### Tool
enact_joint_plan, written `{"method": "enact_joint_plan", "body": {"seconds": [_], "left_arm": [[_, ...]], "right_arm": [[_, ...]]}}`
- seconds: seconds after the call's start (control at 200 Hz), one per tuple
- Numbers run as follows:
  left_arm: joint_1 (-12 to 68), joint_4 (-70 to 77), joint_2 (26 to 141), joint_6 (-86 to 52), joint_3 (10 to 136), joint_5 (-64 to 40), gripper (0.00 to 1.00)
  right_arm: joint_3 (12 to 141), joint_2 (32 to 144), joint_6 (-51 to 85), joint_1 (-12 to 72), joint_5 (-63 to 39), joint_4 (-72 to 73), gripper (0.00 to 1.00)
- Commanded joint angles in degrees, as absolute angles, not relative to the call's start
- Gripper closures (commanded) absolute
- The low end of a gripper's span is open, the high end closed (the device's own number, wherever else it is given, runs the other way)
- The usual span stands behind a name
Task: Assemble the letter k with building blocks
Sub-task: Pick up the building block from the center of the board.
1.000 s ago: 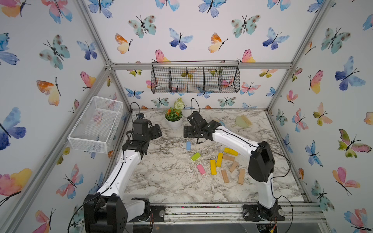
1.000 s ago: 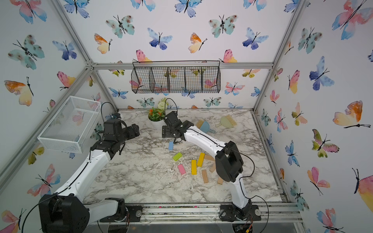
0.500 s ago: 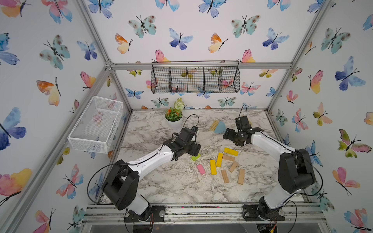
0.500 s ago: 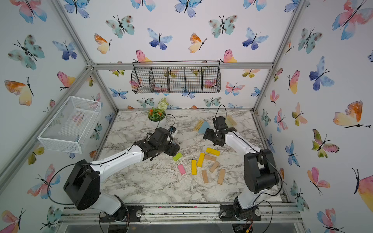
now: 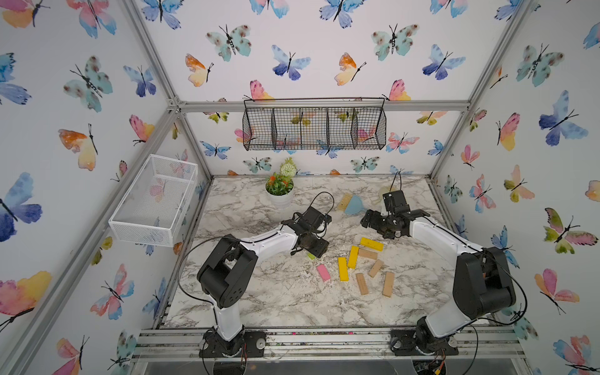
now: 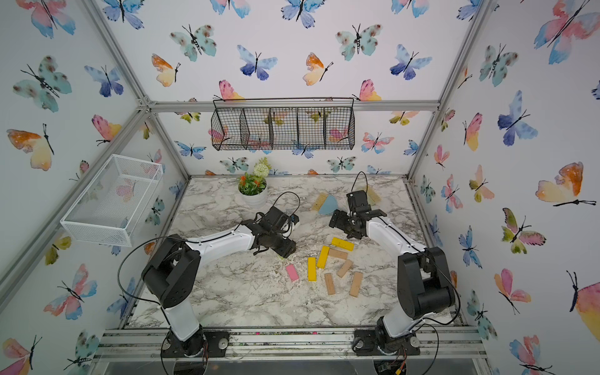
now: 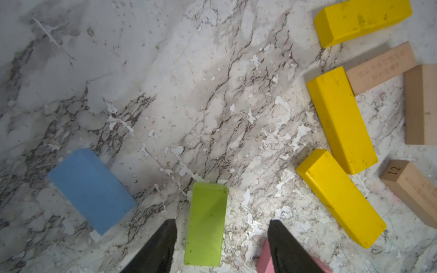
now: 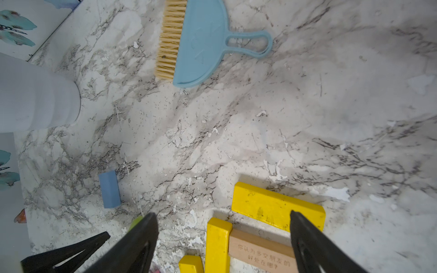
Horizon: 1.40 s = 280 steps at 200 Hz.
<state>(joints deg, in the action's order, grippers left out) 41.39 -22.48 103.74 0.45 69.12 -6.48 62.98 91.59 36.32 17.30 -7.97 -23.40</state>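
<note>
The building blocks lie on the marble table (image 5: 259,292): three yellow (image 5: 343,269), several tan (image 5: 362,283), one pink (image 5: 323,272). My left gripper (image 7: 222,221) is low over the green block (image 7: 205,224), jaws open. The block lies between the fingers (image 7: 163,248), nearer one of them and touching neither. The blue block (image 7: 92,189) lies beside it. In both top views the left gripper (image 5: 316,248) (image 6: 285,250) covers most of the green block (image 5: 311,256). My right gripper (image 8: 222,212) (image 5: 376,227) hangs open and empty above a yellow block (image 8: 267,205) and a tan block (image 8: 260,253).
A blue dustpan brush (image 5: 352,205) lies behind the grippers, and a pale green one (image 5: 378,194) is partly hidden by the right arm. A white plant pot (image 5: 280,196) stands at the back. A white wire basket (image 5: 156,198) hangs on the left wall, a black one (image 5: 313,125) on the back wall.
My left arm has swung from the back left down over the green block, its jaws narrowing. My right arm has left the table's middle for the right, above the yellow blocks.
</note>
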Motion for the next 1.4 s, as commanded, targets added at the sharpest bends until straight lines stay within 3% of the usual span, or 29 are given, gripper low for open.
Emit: {"method": "enact_joint_plan", "body": {"seconds": [0.0, 0.375, 1.397], "left_arm": [[41.7, -25.4, 104.9, 1.3, 70.6, -5.1, 0.38], [41.7, -29.1, 111.8, 0.8, 74.5, -3.9, 0.42], [43.7, -34.3, 114.1, 1.9, 77.0, 0.0, 0.51]], "right_arm": [[61.9, 91.0, 35.8, 17.1, -9.5, -23.0, 0.11], [61.9, 91.3, 36.0, 17.1, -9.7, -23.2, 0.12], [61.2, 92.1, 37.2, 17.1, -9.4, -23.3, 0.12]]}}
